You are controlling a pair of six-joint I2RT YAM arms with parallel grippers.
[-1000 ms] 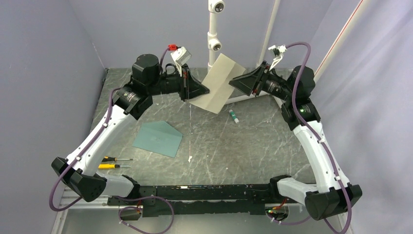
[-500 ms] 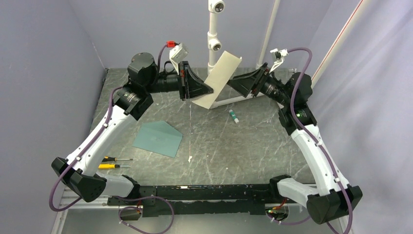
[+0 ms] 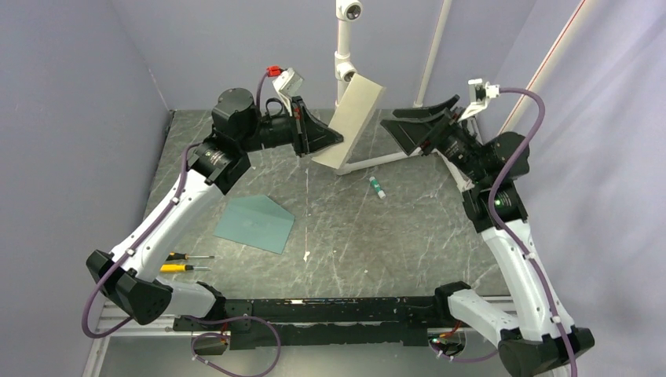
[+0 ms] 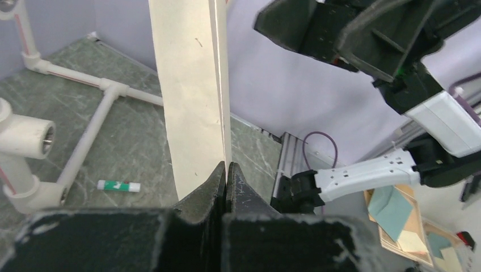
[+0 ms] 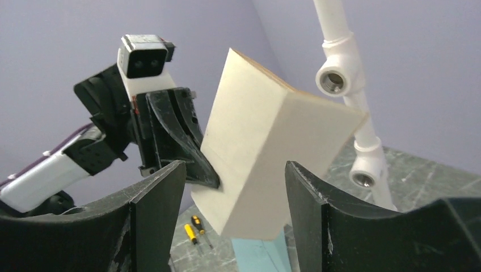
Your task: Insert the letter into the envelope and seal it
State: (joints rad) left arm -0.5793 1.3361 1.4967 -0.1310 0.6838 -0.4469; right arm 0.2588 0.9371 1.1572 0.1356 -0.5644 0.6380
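Note:
The cream letter (image 3: 355,122) is folded in two and stands up in the air at the back centre. My left gripper (image 3: 339,141) is shut on its lower edge, and the left wrist view shows the jaws pinched on the letter (image 4: 193,85) at the left gripper's tips (image 4: 226,170). My right gripper (image 3: 397,129) hangs open to the letter's right, apart from it. In its wrist view the right gripper (image 5: 233,167) frames the letter (image 5: 266,147) without touching. The teal envelope (image 3: 255,223) lies flat on the table at the left, flap open.
A glue stick (image 3: 378,187) lies on the table below the letter. Two screwdrivers (image 3: 184,261) sit near the left arm's base. A white pipe stand (image 3: 345,47) rises at the back, its foot bar running behind the letter. A small white scrap (image 3: 305,255) lies mid-table.
My right gripper has opened, let go of the letter and drawn back up and to the right. The letter has closed from a wide V into a narrow fold, held by the left gripper alone.

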